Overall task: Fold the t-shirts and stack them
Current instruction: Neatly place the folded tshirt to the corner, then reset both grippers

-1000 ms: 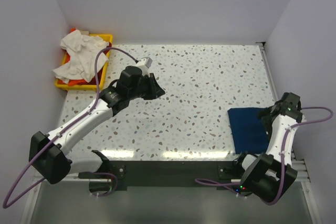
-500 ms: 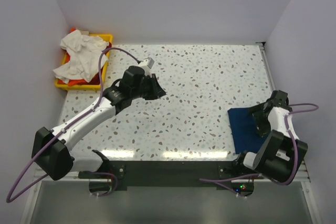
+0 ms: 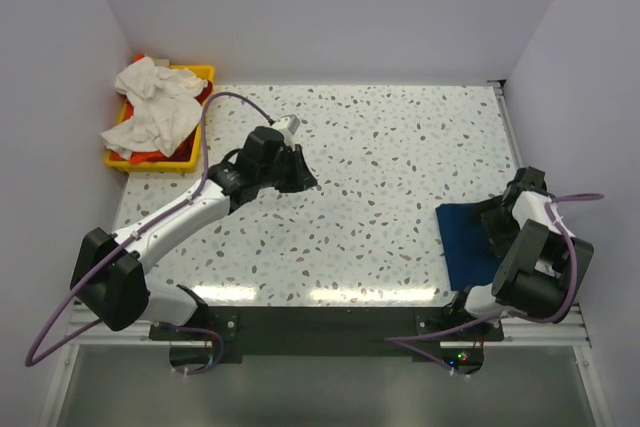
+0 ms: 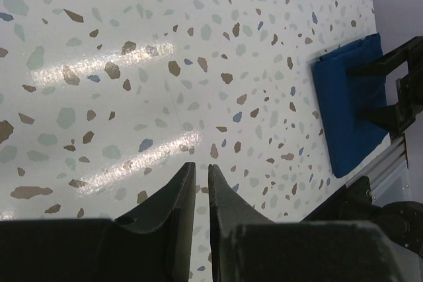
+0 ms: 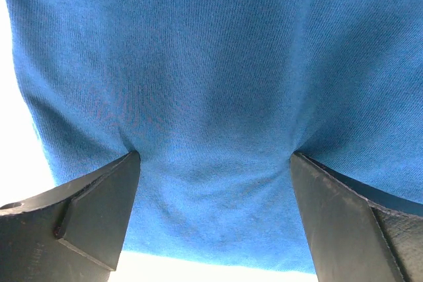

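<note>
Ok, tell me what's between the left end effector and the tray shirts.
Nothing visible: only bare table separates the left end effector from the white t-shirt heaped in the yellow tray. Its own purple cable arcs nearby.

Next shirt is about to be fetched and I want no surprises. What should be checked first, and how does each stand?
1. Blue t-shirt folded, lying flat: ok.
2. Right gripper open, fingertips resting on it, not clamping: ok.
3. Left gripper empty, jaws narrowly apart, above the table: ok.
4. White t-shirt on top in the yellow tray: ok.
5. Number of shirts beneath it: cannot tell.
</note>
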`<state>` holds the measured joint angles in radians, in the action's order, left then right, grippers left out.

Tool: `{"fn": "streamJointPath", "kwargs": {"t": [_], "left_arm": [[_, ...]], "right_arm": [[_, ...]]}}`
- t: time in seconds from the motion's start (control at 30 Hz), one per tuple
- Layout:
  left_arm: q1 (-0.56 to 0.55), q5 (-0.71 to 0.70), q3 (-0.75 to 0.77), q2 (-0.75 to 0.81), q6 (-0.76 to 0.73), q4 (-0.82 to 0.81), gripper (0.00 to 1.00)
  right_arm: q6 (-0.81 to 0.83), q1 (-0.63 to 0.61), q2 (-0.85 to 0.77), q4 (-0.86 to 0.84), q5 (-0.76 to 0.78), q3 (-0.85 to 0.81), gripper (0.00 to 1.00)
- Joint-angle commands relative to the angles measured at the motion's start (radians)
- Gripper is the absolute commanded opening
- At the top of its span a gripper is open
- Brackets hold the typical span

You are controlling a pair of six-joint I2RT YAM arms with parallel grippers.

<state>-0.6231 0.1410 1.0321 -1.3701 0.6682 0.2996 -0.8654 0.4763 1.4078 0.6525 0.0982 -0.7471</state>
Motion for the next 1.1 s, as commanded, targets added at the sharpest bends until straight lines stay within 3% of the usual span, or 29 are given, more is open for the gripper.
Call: {"fn": "streamJointPath", "kwargs": {"t": [0.0, 0.4, 0.57, 0.73, 0.83, 1.07], "left_arm": [[-0.003, -0.009, 0.046, -0.012, -0.025, -0.056, 0.18], [-0.003, -0.018, 0.057, -0.018, -0.024, -0.054, 0.18], [-0.003, -0.020, 0.063, -0.007, -0.027, -0.043, 0.19], [-0.003, -0.024, 0.062, 0.022, -0.033, -0.031, 0.19], [-0.001, -0.029, 0.063, 0.043, -0.036, -0.024, 0.20], [-0.003, -0.084, 0.059, 0.088, -0.082, 0.018, 0.24]], "right_arm": [[-0.018, -0.001, 0.066, -0.111, 0.044, -0.014, 0.99], [0.003, -0.001, 0.057, -0.033, 0.064, -0.098, 0.99], [0.045, -0.001, -0.030, 0.073, 0.115, -0.171, 0.99], [0.051, -0.014, -0.154, 0.134, 0.072, -0.195, 0.99], [0.052, -0.114, -0.213, 0.131, 0.099, -0.219, 0.99], [0.012, -0.605, -0.237, 0.144, 0.261, -0.333, 0.99]]}}
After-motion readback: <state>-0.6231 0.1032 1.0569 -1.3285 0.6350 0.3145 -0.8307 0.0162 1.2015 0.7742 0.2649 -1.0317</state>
